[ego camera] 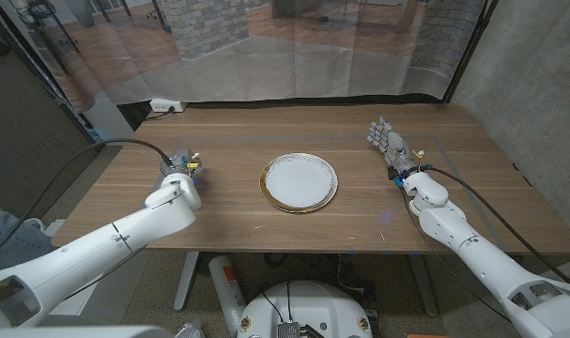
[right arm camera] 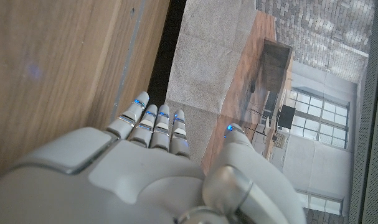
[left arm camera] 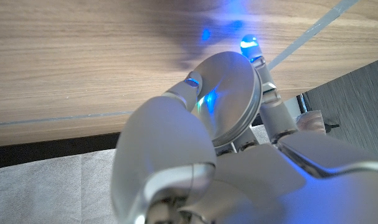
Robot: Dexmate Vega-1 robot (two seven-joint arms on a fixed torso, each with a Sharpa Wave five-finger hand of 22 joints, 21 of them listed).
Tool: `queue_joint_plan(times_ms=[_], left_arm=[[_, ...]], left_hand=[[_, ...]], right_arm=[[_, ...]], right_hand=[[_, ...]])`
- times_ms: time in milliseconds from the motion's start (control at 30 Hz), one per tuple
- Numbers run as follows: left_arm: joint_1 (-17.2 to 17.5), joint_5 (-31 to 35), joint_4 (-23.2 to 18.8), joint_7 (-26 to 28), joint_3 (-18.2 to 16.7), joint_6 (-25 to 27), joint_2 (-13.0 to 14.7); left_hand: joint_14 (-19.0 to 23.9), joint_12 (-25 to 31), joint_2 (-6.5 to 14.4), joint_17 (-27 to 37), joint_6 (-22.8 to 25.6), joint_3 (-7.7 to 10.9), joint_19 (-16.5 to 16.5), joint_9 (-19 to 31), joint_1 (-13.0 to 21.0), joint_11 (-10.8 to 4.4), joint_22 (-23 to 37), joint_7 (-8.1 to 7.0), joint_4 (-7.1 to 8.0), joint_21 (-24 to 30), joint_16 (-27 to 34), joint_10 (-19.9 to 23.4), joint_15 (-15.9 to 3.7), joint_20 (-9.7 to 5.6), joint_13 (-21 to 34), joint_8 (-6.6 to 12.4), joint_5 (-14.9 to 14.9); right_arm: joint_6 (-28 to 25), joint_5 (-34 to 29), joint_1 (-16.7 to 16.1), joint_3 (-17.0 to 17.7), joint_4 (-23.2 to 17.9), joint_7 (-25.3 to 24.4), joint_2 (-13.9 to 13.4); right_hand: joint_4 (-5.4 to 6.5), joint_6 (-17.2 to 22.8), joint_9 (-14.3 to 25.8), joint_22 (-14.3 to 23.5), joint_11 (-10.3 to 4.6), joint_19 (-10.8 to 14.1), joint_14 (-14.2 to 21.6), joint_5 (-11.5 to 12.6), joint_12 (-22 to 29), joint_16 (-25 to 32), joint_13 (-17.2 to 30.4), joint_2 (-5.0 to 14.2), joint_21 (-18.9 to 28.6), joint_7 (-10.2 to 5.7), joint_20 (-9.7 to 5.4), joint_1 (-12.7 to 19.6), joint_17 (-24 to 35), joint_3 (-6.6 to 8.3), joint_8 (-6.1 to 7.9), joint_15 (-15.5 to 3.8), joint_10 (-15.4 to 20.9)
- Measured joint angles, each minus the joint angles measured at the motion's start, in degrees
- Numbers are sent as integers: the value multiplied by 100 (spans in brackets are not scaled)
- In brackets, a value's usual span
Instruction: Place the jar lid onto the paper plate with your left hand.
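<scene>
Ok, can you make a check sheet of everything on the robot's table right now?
Surface: wooden table, no spills seen.
Job's things: lid held in left hand; plate mid-table, nothing on it.
Clutter: nothing seen.
Hands: left hand grips lid, left of plate; right hand holds nothing, fingers straight, right of plate.
Cables: black cable runs to left arm; another along right arm.
Surroundings: backdrop curtain behind table; power strip by far edge.

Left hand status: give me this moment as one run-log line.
left hand: holds round silver metal jar lid | white gold-rimmed paper plate: bare, lid not placed | right hand: open, holding nothing
</scene>
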Motion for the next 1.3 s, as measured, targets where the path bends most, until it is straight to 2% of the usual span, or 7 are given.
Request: queue_joint_plan(times_ms=[700,1000,1300], left_arm=[[57,-80,-214,-55,-137,-270,154],[-42,-19,-256,-162,-110,-382,180],[-108,38,-298,-245,-91,-549,189]], left_hand=[[-1,0,27,40,0,-15,-44,-9,-31,0,-6,0,15,42,-6,0,1,-45,54,0,-28],[30,-28,24,66,0,-15,-44,-16,-60,-20,-5,0,15,45,-39,21,-31,-45,79,0,-44],[41,-46,9,92,0,-15,-75,-16,-75,-20,-5,0,15,90,-41,21,-21,-76,105,1,-45]], right_arm=[[43,1,-99,44,-156,-87,-33],[63,3,-165,79,-222,-125,-51],[101,9,-234,113,-289,-171,-69]], right_hand=[[-16,0,0,0,3,-1,0,0,0,0,0,0,-59,0,1,0,0,-16,0,0,3],[-16,0,0,0,32,-1,0,0,0,0,0,0,-80,0,0,0,0,-16,0,0,32],[-15,0,0,0,0,20,42,0,0,0,0,0,-79,0,21,0,0,-16,0,-21,63]])
